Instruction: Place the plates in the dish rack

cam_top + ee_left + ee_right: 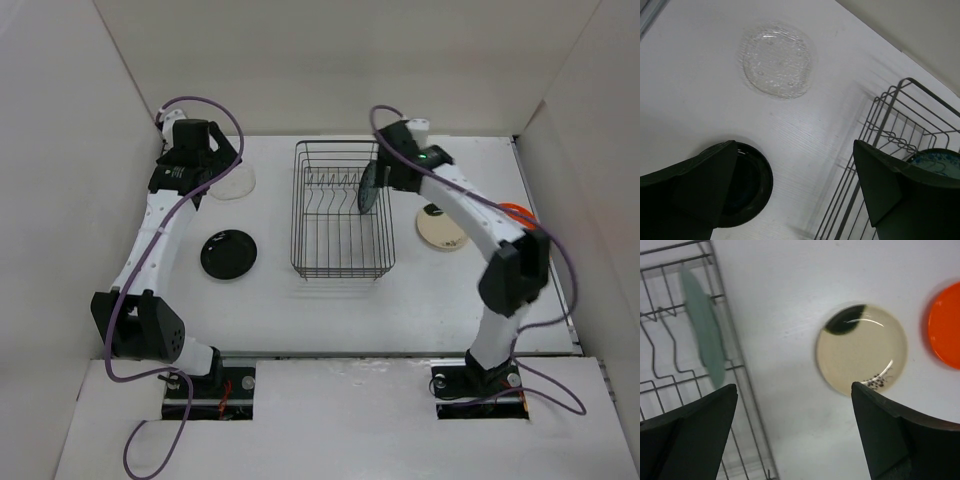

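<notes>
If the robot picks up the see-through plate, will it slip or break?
Probably stiff, not floppy: the clear plate looks like glass, so a drop could well crack it. Its bumpy surface may give some grip, though glass tends to be slick. It lies flat on the table, so getting under its thin rim looks tricky.

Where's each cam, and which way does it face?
Top external: above and behind the bases, looking down at the table; left arm and right arm show.
Left wrist: on that wrist, facing down at glass plate, black plate, dish rack corner; left gripper shows.
Right wrist: likewise, facing down at cream plate, orange plate, racked teal plate; right gripper shows.
Shared: both wrist views catch rack and teal plate.
</notes>
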